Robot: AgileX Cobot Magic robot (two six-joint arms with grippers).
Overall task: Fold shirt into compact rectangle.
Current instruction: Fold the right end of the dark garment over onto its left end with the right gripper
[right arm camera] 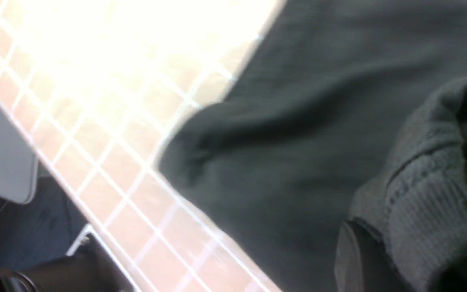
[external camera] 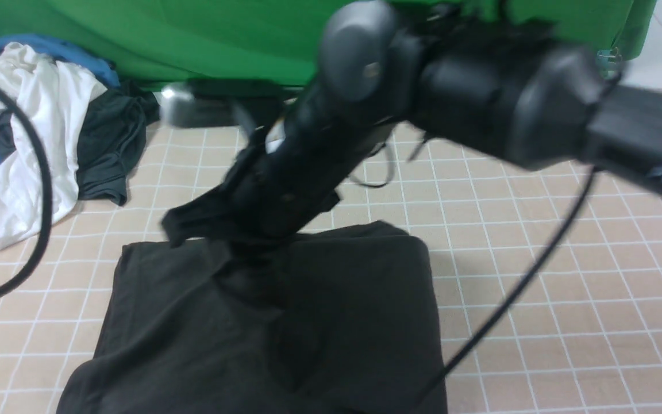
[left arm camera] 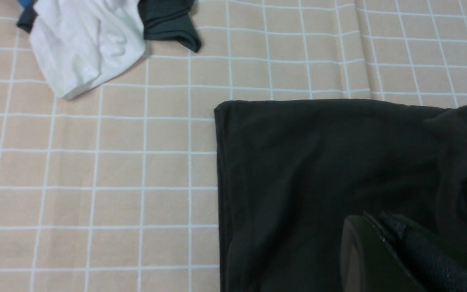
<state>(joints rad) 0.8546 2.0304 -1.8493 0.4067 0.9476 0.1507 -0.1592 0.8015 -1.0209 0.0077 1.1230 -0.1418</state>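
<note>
The black shirt point(external camera: 331, 310) lies partly folded on the checked tablecloth point(external camera: 566, 259), with a straight folded edge on its left side. My right arm reaches across from the right, and the right gripper point(external camera: 216, 221) holds a bunch of the shirt lifted near its far edge. In the right wrist view that gripper point(right arm camera: 383, 243) is shut on a ribbed band of the shirt point(right arm camera: 318, 121). My left gripper point(left arm camera: 373, 221) hangs shut over the shirt point(left arm camera: 318, 170), with nothing seen between its fingers. It is out of the front view. The chest print is hidden.
A pile of white, blue and dark clothes point(external camera: 38, 115) lies at the far left; its white garment point(left arm camera: 83, 44) and dark garment point(left arm camera: 168, 20) also show from the left wrist. A green backdrop point(external camera: 193, 34) closes the far side. Cables point(external camera: 526, 287) hang over the cloth.
</note>
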